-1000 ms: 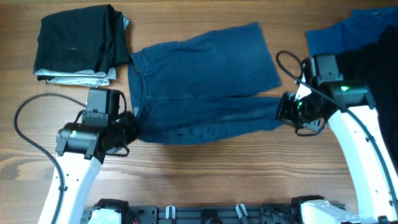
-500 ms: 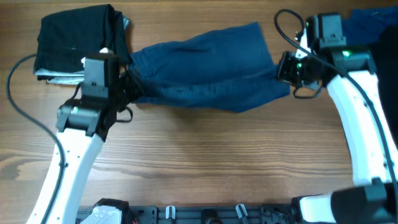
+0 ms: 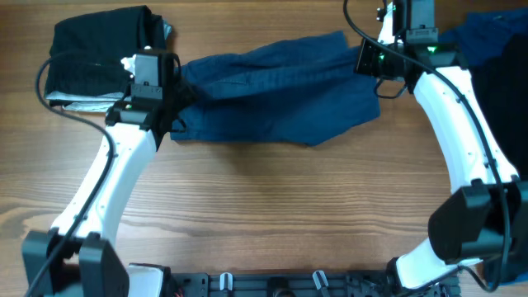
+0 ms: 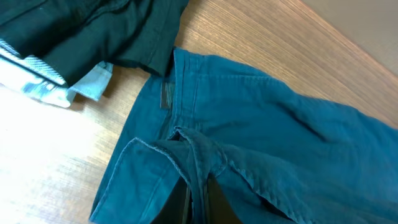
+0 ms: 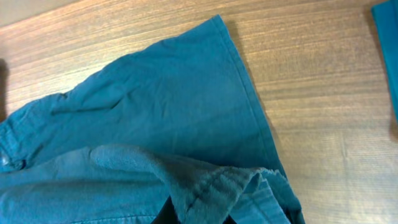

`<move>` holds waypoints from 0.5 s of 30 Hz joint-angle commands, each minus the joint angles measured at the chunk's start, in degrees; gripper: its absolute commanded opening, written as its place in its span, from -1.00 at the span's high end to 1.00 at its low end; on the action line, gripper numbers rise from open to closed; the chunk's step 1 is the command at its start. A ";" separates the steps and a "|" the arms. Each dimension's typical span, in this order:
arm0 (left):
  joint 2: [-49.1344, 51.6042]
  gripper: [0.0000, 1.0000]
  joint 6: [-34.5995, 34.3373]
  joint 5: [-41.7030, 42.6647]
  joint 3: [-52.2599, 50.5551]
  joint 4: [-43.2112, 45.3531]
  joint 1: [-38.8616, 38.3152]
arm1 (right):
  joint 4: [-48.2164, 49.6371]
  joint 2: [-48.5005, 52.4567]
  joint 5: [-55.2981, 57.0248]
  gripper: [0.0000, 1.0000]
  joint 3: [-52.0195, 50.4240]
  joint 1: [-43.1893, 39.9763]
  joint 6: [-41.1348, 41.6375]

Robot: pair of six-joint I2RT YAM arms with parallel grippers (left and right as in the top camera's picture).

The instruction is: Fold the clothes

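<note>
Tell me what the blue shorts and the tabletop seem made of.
The blue shorts: probably woven cotton, matte, judging by stitched seams and soft creases. The tabletop: wood or wood-look laminate, smooth, showing straight grain lines; which one is unclear.

Both arms are built alike: long, rounded white shells linked by chunky black joints. The left arm (image 3: 115,177) has a boxy black left wrist block (image 3: 154,70) with a small green light (image 3: 129,105) just behind it, and a thin black left cable (image 3: 66,111) loops off it. The right arm (image 3: 466,124) has a matching right wrist block (image 3: 410,16), a green lamp (image 3: 435,49) and a curling black right cable (image 3: 351,21). A big black elbow joint (image 3: 462,227) bulges toward the near edge of the tabletop
</note>
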 commanded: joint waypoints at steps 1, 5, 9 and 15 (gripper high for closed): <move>3.78 0.92 0.85 -3.13 1.11 2.99 0.61 | 2.49 4.22 1.51 0.91 1.38 -0.42 -1.16; 7.82 0.92 0.85 -3.96 1.11 5.84 0.66 | 6.14 8.85 1.49 0.92 1.36 -0.42 -2.23; 11.63 0.92 0.66 -6.64 1.11 8.13 0.70 | 12.66 14.43 1.44 0.91 1.36 -0.39 -3.39; 17.33 0.92 0.68 -7.19 1.09 12.09 1.36 | 20.94 19.47 1.51 0.91 1.31 -0.39 -4.22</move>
